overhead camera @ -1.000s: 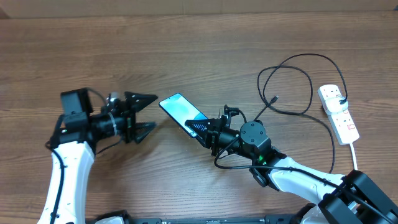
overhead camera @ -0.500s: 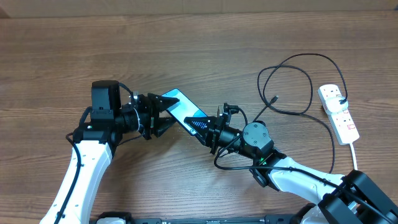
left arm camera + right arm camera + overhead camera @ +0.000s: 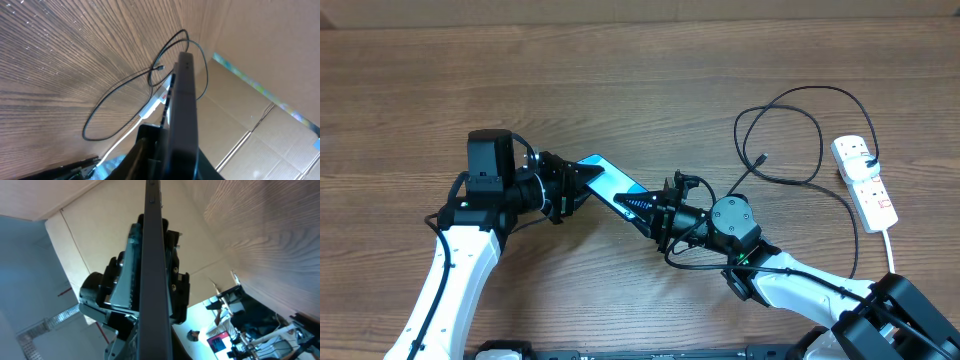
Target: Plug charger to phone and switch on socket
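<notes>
The phone, blue-and-white screen up, hangs tilted between both arms at the table's middle. My left gripper is closing on its left end; in the left wrist view the phone's dark edge runs up from between the fingers. My right gripper is shut on its right end, and the phone's edge fills the right wrist view. The charger lies in black loops at the right, its free plug tip on the wood, apart from the phone. The socket lies at the far right.
The socket's thick white cord runs toward the front edge at the right. The charger loop and white socket show beyond the phone in the left wrist view. Bare wood lies behind and to the left.
My left arm swung right to the phone and its fingers are closing on the phone's left end. The right gripper kept its hold and barely moved.
</notes>
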{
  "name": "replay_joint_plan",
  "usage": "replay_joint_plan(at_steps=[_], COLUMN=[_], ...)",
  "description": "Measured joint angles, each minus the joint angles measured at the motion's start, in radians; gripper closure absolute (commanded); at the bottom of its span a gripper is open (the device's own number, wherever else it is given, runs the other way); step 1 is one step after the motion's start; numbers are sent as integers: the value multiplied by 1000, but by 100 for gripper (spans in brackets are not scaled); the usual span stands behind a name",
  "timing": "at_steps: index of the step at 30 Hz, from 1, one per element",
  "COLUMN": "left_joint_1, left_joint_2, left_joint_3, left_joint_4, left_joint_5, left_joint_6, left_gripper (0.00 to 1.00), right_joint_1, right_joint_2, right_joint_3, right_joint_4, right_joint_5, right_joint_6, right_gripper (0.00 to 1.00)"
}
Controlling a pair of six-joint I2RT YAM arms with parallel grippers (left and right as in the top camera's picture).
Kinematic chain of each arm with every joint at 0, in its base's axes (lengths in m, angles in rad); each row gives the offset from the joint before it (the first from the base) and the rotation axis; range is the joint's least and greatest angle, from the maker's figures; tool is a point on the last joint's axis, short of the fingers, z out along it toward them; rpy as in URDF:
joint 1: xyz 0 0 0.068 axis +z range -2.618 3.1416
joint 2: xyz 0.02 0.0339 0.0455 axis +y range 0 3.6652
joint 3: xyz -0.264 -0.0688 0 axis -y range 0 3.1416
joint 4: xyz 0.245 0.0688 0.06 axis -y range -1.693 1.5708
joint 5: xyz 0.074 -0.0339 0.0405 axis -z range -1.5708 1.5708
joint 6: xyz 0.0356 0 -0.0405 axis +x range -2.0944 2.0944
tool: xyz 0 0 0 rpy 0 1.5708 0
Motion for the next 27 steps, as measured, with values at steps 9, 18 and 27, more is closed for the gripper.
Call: replay_joint_plan(at_steps=[9,18,27], left_joint_1=[-6,-19,-16], left_joint_2=[0,2,2], left_joint_3=[-5,-17,-17], left_joint_4=[0,56,61], left_joint_5=[-35,-106,-323], left_joint_6=[38,32,293], left_gripper=[96,96,96], right_joint_1=[-5,-5,2], right_joint_2=[-4,-12,-10], right_joint_3=[13,29,27], right_joint_4=[-55,-191,-454], right_joint_5=[-2,5,29], right_joint_6=[6,6,-171], right_gripper=[82,20,0])
